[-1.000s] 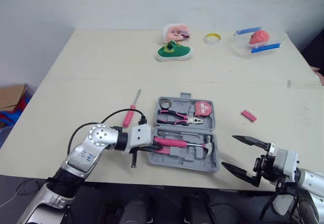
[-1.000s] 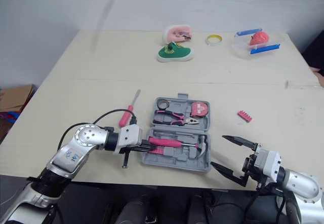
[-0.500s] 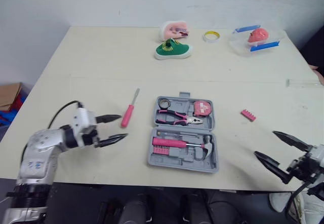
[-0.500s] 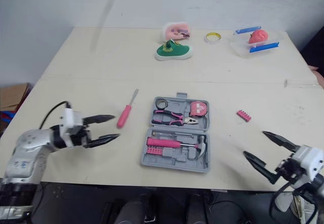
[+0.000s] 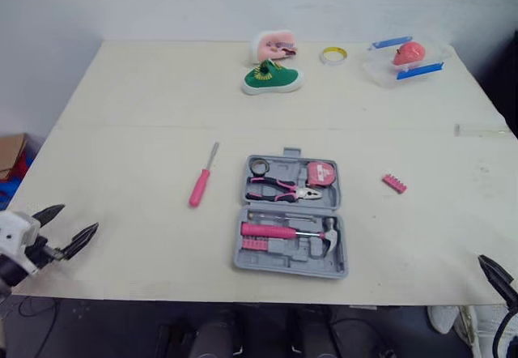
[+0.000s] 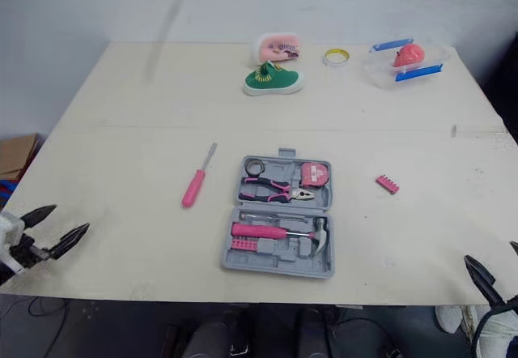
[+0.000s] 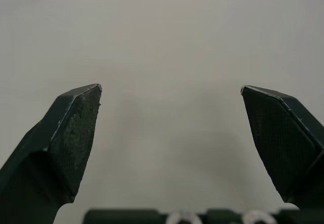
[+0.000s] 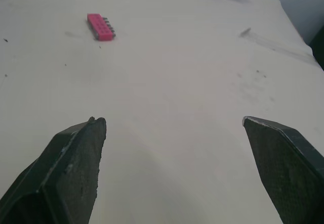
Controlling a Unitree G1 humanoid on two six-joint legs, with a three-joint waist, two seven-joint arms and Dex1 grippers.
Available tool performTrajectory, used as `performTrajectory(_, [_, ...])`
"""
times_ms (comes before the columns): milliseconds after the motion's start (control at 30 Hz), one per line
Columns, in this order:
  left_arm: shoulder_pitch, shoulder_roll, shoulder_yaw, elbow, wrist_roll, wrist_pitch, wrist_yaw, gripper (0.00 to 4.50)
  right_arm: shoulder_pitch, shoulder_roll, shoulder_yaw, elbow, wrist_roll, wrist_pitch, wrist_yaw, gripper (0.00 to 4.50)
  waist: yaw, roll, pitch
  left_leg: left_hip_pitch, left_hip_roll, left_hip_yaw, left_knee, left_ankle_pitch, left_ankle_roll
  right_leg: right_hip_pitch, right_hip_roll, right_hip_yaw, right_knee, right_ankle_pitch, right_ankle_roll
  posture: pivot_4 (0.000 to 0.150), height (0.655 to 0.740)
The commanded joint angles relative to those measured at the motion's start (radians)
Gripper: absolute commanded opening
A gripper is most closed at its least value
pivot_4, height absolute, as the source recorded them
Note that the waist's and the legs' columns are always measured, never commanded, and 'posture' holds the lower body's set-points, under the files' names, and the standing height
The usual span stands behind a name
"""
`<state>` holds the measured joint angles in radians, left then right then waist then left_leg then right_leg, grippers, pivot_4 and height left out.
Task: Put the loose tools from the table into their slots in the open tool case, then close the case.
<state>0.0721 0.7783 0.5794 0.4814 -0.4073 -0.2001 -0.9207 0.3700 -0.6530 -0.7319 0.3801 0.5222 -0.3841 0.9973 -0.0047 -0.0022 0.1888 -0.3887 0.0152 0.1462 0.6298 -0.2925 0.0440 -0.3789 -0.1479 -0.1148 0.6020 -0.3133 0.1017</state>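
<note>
Left eye view is showing the case [image 5: 291,216] lying open mid-surface [image 5: 146,91], with hammer [image 5: 291,232], pliers [image 5: 283,188] and tape [image 5: 322,173] seated inside. Two pieces are lying loose: the screwdriver [image 5: 201,181] just left of the case, the bit strip [image 5: 395,183] to its right. At the near left edge my left gripper [image 5: 78,217] is hanging released; the right gripper [image 8: 172,120] is spread wide, empty. I am judging the screwdriver next: pinching across its pink handle, keeping the shaft level.
</note>
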Motion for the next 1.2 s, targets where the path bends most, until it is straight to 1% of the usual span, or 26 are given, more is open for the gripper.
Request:
performTrajectory(33, [-0.006, -0.013, 0.014, -0.078, -0.044, 0.018, 0.002, 4.46, -0.017, 0.001, 0.009, -0.037, 0.007, -0.007, 0.000, 4.50, 0.000, 0.000, 0.000, 0.000, 0.000, 0.000, 0.000, -0.001, 0.002, 0.000, 0.000, 0.000, 0.000, 0.000, 0.000, 0.150, 0.7400])
performTrajectory(133, [-0.027, -0.022, -0.010, -0.155, -0.063, 0.055, -0.005, 4.46, -0.051, -0.013, 0.049, -0.077, -0.003, 0.044, -0.023, 4.50, 0.000, 0.000, 0.000, 0.001, 0.000, 0.000, 0.001, -0.001, 0.002, 0.001, 0.000, 0.001, 0.002, 0.000, 0.000, 0.150, 0.7400])
performTrajectory(200, [-0.050, -0.028, -0.031, -0.218, -0.079, 0.091, -0.004, 4.46, -0.084, -0.031, 0.073, -0.108, -0.041, 0.120, -0.105, 4.50, 0.000, 0.000, 0.000, 0.002, 0.000, 0.000, 0.001, -0.001, 0.002, 0.000, 0.000, 0.001, 0.003, 0.000, 0.000, 0.150, 0.7400])
performTrajectory(233, [-0.073, -0.032, -0.052, -0.273, -0.092, 0.119, 0.001, 4.46, -0.112, -0.040, 0.096, -0.142, -0.032, 0.169, -0.113, 4.50, 0.000, 0.000, 0.000, 0.001, 0.000, 0.000, 0.001, 0.000, 0.001, 0.000, 0.000, 0.002, 0.004, 0.000, 0.000, 0.150, 0.7400])
performTrajectory(367, [-0.144, -0.041, -0.136, -0.456, -0.139, 0.239, 0.015, 4.46, -0.206, -0.070, 0.189, -0.237, -0.008, 0.282, -0.074, 4.50, -0.001, 0.001, 0.000, 0.001, 0.000, 0.000, 0.001, 0.004, -0.006, -0.001, 0.000, 0.002, 0.005, 0.000, 0.000, 0.150, 0.7400])
performTrajectory(433, [-0.193, -0.045, -0.201, -0.544, -0.163, 0.308, 0.006, 4.46, -0.284, -0.089, 0.257, -0.264, -0.001, 0.348, -0.046, 4.50, -0.002, 0.001, 0.000, 0.001, 0.000, 0.000, 0.001, 0.004, -0.006, -0.001, 0.000, 0.002, 0.005, 0.000, 0.000, 0.150, 0.7400])
performTrajectory(567, [-0.276, -0.050, -0.296, -0.643, -0.186, 0.386, -0.020, 4.46, -0.403, -0.125, 0.338, -0.247, -0.023, 0.545, -0.097, 4.50, 0.000, 0.001, 0.000, 0.001, 0.000, 0.001, 0.002, 0.006, -0.003, -0.001, 0.001, 0.001, 0.007, 0.000, 0.000, 0.150, 0.7400])
performTrajectory(633, [-0.331, -0.063, -0.343, -0.685, -0.208, 0.424, -0.031, 4.46, -0.467, -0.127, 0.381, -0.208, -0.036, 0.554, -0.062, 4.50, 0.002, 0.000, 0.000, 0.000, 0.000, 0.001, 0.002, 0.008, 0.000, -0.001, 0.002, 0.000, 0.009, 0.000, 0.000, 0.150, 0.7400])
performTrajectory(700, [-0.385, -0.084, -0.396, -0.723, -0.224, 0.462, -0.033, 4.46, -0.546, -0.132, 0.432, -0.126, -0.080, 0.538, -0.034, 4.50, 0.002, 0.000, 0.001, 0.000, 0.000, 0.001, 0.003, 0.010, 0.002, 0.000, 0.003, 0.000, 0.009, 0.000, 0.000, 0.150, 0.7400])
performTrajectory(800, [-0.410, -0.097, -0.427, -0.753, -0.232, 0.499, -0.042, 4.46, -0.600, -0.139, 0.465, -0.049, -0.122, 0.507, -0.009, 4.50, 0.002, 0.000, 0.001, -0.001, 0.000, 0.002, 0.007, 0.010, 0.004, 0.001, 0.003, 0.000, 0.009, 0.001, 0.001, 0.150, 0.7400])
performTrajectory(933, [-0.431, -0.118, -0.505, -0.840, -0.271, 0.551, -0.082, 4.46, -0.733, -0.150, 0.510, 0.167, -0.195, 0.435, 0.031, 4.50, 0.000, 0.000, 0.001, -0.001, 0.000, 0.002, 0.008, 0.011, 0.004, 0.001, 0.003, 0.000, 0.009, 0.001, 0.001, 0.150, 0.7400])
performTrajectory(1067, [-0.428, -0.123, -0.518, -0.865, -0.275, 0.576, -0.086, 4.46, -0.803, -0.165, 0.557, 0.296, -0.259, 0.385, 0.075, 4.50, -0.004, 0.000, 0.001, -0.001, 0.001, 0.002, 0.011, 0.011, 0.004, 0.001, 0.005, 0.001, 0.011, 0.001, 0.002, 0.150, 0.7400])
performTrajectory(1200, [-0.414, -0.120, -0.508, -0.882, -0.281, 0.593, -0.083, 4.46, -0.879, -0.153, 0.559, 0.431, -0.276, 0.345, 0.079, 4.50, -0.008, 0.000, 0.001, -0.001, 0.002, 0.002, 0.015, 0.012, 0.003, 0.002, 0.006, 0.001, 0.013, 0.001, 0.001, 0.150, 0.7400])
